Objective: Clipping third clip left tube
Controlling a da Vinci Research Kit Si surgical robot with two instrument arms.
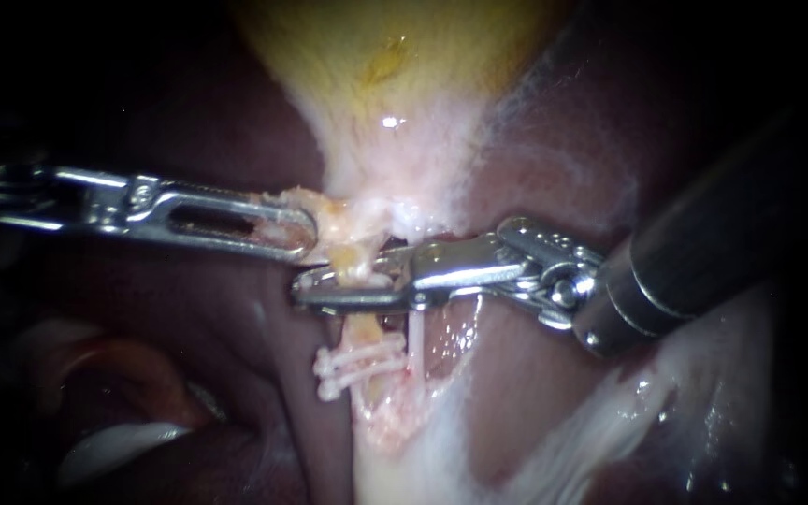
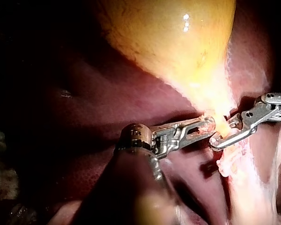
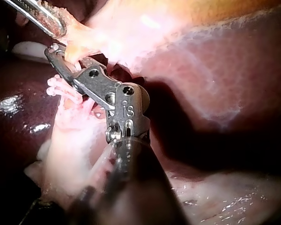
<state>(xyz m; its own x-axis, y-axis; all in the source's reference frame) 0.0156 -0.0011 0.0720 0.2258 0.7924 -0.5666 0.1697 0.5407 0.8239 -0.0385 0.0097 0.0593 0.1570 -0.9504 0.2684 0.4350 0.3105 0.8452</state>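
Clips (image 1: 357, 363) on the left tube (image 1: 364, 329) lie just below the right instrument (image 1: 318, 286); the left instrument (image 1: 303, 227) lies above it, on the gallbladder (image 1: 395, 65).

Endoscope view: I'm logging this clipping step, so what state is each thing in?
Left instrument: jaws shut on tissue.
Right instrument: jaws open around left tube.
Clips: two, closed across left tube.
Right tube: bare, unclipped.

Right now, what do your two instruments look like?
My left instrument is bright polished silver: a long claw with an oval slot through it and a pinned hinge behind. My right instrument has a dark, glossy round shaft with thin ring lines near its end, then silver wrist links joined by small pins.
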